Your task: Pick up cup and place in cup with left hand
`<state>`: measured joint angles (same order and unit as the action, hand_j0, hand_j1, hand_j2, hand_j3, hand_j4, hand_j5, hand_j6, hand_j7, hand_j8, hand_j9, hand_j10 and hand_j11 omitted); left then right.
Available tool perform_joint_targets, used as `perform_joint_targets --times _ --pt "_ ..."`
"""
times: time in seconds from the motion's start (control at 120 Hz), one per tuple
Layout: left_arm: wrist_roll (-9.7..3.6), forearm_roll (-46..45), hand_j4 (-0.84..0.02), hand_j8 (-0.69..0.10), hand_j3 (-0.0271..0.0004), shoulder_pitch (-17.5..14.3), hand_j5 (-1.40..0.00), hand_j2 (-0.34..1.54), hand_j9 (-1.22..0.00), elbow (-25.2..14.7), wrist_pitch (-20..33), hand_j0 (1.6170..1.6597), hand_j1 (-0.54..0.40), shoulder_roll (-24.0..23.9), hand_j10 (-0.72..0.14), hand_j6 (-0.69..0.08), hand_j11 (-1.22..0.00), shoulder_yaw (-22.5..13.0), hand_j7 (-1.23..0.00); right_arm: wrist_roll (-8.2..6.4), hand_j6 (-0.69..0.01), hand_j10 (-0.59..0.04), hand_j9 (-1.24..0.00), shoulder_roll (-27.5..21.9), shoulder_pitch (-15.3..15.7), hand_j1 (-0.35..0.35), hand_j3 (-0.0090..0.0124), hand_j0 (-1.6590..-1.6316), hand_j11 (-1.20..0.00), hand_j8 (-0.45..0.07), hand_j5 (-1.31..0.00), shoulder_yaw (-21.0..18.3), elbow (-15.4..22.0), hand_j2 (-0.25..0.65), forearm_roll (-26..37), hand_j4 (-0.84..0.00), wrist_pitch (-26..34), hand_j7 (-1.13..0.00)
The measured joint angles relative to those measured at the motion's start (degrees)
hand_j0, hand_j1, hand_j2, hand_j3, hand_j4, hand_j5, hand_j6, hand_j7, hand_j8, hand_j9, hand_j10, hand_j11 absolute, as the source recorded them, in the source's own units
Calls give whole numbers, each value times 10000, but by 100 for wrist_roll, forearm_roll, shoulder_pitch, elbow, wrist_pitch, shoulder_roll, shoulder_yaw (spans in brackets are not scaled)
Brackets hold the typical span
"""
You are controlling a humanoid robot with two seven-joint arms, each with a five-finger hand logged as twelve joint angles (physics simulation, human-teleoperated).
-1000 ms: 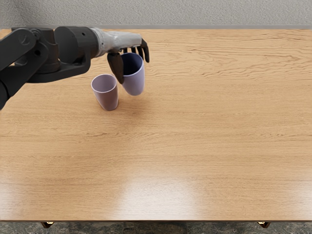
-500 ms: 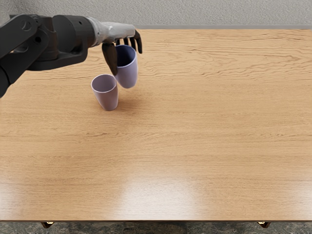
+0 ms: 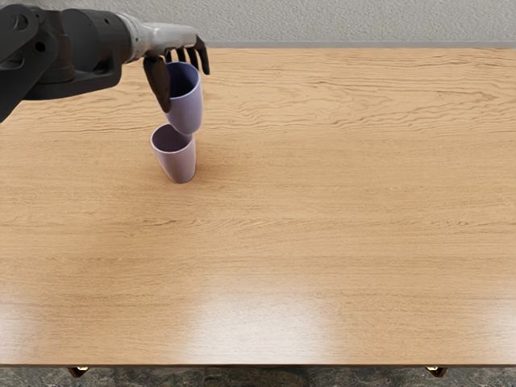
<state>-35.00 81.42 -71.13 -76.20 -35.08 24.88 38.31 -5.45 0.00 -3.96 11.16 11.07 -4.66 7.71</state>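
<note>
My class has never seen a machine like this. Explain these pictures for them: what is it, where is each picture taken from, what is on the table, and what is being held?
This is a simulated humanoid robot with five-finger hands. All three pictures look down at a slant from its head; the last shows now. The left hand comes in from the picture's left; the right is out of view. It holds a bluish-purple cup between thumb and fingers. A pinkish-purple cup stands upright on the wooden table. Since the first picture, the held cup has moved left, and its base now overlaps the standing cup's rim in the view. It is not nested inside yet.
</note>
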Motion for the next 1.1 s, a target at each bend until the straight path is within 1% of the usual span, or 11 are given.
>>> perform_joint_targets --times 0.133,0.358,0.467,0.558,1.1 --pt "-1 -5 -4390 -3419 0 41 -5964 1719 -5867 21 3 16572 -1225 126 -4448 -3790 -5866 0 -5975 0 -3 -1 0 0 0 -3491 0 -16581 0 -2 0 0 0 0 0 -2 -1 0" --pt "0 -20 -4362 -3424 0 81 -6003 1728 -5864 33 -1 16572 -1235 148 -4442 -3850 -5864 -14 -5888 0 -3 -1 0 0 0 -3491 0 -16581 0 -2 0 0 0 0 0 -2 1 0" --pt "0 -124 -4367 -3408 0 35 -5993 1998 -5855 34 2 16575 -1248 239 -4445 -3862 -5857 -96 -5945 0 -2 -1 0 0 0 -3491 0 -16581 0 -2 0 0 0 0 0 -2 -2 0" --pt "0 -246 -4399 -3436 0 3 -5957 1823 -5865 34 3 16573 -1243 329 -4452 -3811 -5865 -172 -5917 0 -3 -1 0 0 0 -3491 0 -16581 0 -2 0 0 0 0 0 -2 -1 0" --pt "0 -474 -4399 -3368 0 47 -5943 1747 -5866 35 3 16573 -1254 346 -4450 -3761 -5866 -333 -5951 0 -3 -1 0 0 0 -3491 0 -16581 0 -2 0 0 0 0 0 -2 -2 0"
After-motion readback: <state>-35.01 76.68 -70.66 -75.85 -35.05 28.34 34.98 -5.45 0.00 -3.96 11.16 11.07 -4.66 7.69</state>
